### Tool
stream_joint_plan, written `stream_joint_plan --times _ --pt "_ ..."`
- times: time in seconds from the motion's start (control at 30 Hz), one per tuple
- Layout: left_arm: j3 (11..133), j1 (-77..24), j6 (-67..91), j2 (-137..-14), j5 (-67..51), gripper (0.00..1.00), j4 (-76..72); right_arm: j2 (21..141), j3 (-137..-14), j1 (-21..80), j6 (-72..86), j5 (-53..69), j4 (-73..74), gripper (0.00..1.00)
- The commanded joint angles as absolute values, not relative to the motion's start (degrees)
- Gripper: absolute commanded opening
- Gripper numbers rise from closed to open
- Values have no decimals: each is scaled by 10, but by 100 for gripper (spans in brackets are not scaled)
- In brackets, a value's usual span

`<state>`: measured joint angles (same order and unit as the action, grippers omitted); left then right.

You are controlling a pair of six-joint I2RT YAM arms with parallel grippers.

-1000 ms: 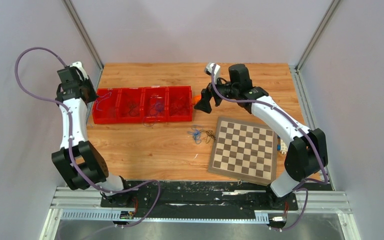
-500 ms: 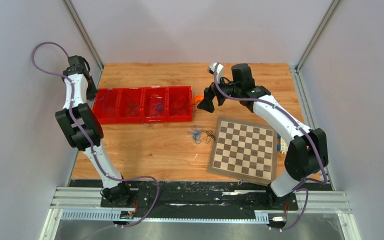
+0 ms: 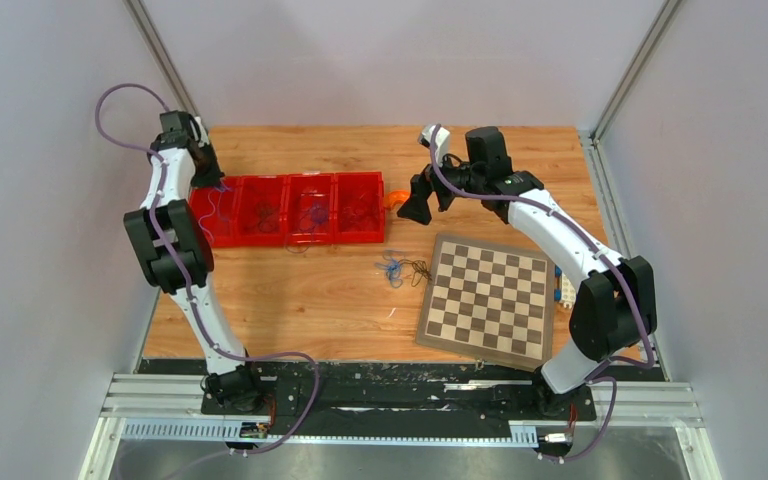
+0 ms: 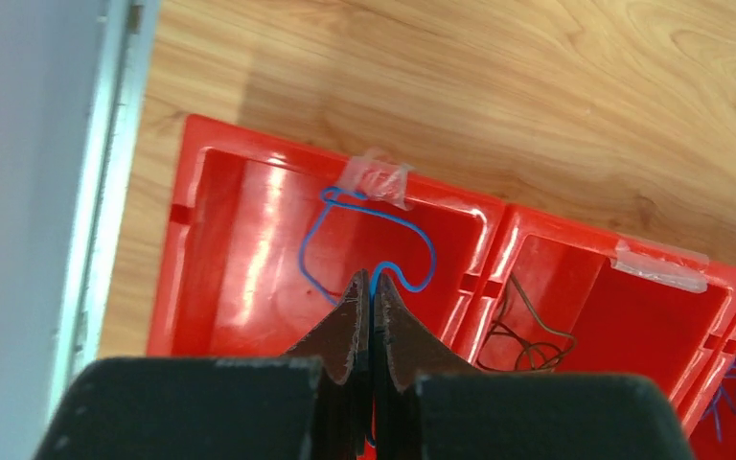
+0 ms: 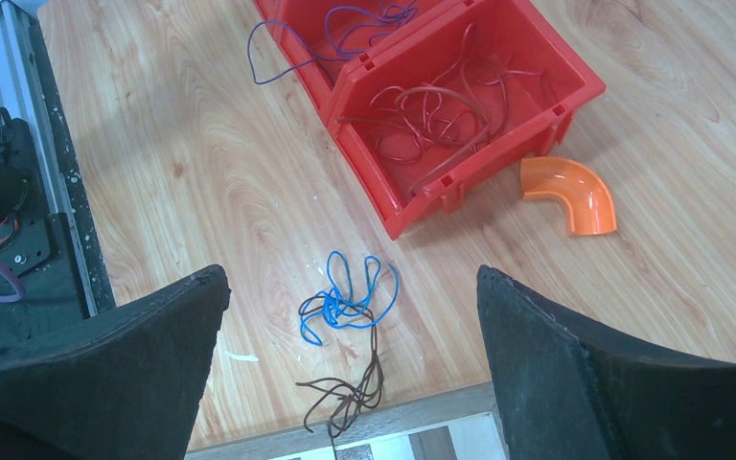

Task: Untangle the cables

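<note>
Wood table (image 3: 300,300), grey walls round it. Left claw (image 4: 371,287) is pinched tight on a blue cable (image 4: 412,225) over the end bin (image 4: 211,240), wire looping ahead of its tips. Right claw (image 5: 353,278) gapes wide, holding nothing. The loose tangle (image 5: 345,307) lies ahead of it, centred btwn the jaws, long axis along the claw's midline, dark cable (image 5: 350,393) twd the chessboard (image 5: 393,446). Right arm's nearer, I reckon.
</note>
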<state>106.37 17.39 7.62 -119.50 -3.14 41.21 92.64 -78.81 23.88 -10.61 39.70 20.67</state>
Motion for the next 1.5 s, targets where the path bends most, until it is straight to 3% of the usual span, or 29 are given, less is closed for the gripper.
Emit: stream_joint_plan --times 0.0,0.1,0.5,0.97,1.47 --pt "1002 184 92 -1140 -128 0 287 928 -802 234 -104 409 205 100" --pt "1002 186 94 -1145 -157 0 246 926 -798 232 -103 411 207 100" --pt "1173 184 4 -1228 -182 0 349 930 -786 228 -99 422 206 100" --pt "875 260 -16 -1054 -265 0 223 919 -775 220 -95 429 206 100" --pt "740 316 8 -934 -258 0 159 912 -773 220 -92 441 207 100"
